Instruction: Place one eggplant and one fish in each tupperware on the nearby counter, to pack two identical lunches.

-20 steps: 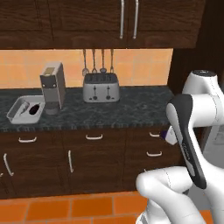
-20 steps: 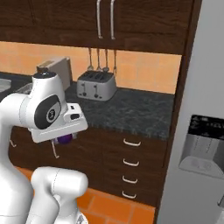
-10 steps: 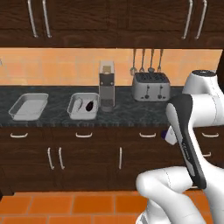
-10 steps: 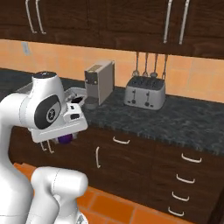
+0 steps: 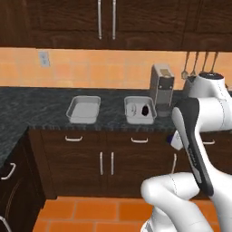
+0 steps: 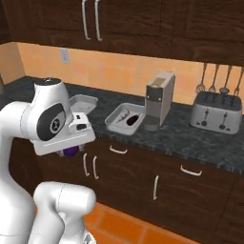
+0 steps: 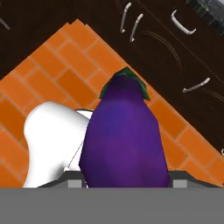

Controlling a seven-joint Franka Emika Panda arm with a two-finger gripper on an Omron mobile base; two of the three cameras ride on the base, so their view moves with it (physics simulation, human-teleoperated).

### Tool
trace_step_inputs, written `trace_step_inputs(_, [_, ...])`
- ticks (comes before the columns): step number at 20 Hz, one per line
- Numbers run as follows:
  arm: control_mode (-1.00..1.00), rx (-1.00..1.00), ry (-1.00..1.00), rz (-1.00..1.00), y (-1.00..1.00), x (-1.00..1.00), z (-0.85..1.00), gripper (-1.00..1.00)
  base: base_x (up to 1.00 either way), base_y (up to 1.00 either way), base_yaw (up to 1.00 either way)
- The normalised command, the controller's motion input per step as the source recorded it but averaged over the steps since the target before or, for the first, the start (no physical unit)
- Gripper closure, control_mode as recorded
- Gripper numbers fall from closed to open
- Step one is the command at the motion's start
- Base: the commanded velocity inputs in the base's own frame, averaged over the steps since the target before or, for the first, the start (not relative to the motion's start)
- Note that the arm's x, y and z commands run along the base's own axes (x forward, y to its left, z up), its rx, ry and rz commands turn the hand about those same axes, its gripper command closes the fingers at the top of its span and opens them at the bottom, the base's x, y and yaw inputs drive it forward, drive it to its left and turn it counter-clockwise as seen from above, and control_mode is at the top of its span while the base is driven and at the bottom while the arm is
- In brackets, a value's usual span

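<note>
the arm is folded high over its base, hand tucked low and pointing down at the orange floor tiles. the gripper (image 7: 124, 186) is closed on a violet eggplant (image 7: 124, 140). on the counter (image 5: 41, 108), one tupperware (image 5: 84, 108) sits beside another tupperware (image 5: 139, 109) holding a dark eggplant (image 5: 146, 110).
</note>
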Motion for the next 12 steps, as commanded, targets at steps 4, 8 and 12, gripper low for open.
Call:
trace_step_inputs(4, [1.0, 0.0, 0.0, 0.0, 0.0, 0.0, 0.0, 1.0, 0.87, 0.56, 0.2])
trace_step_inputs(8, [1.0, 0.0, 0.0, 0.0, 0.0, 0.0, 0.0, 1.0, 0.98, 0.26, 0.15])
trace_step_inputs(12, [1.0, 0.0, 0.0, 0.0, 0.0, 0.0, 0.0, 1.0, 0.66, 0.26, 0.07])
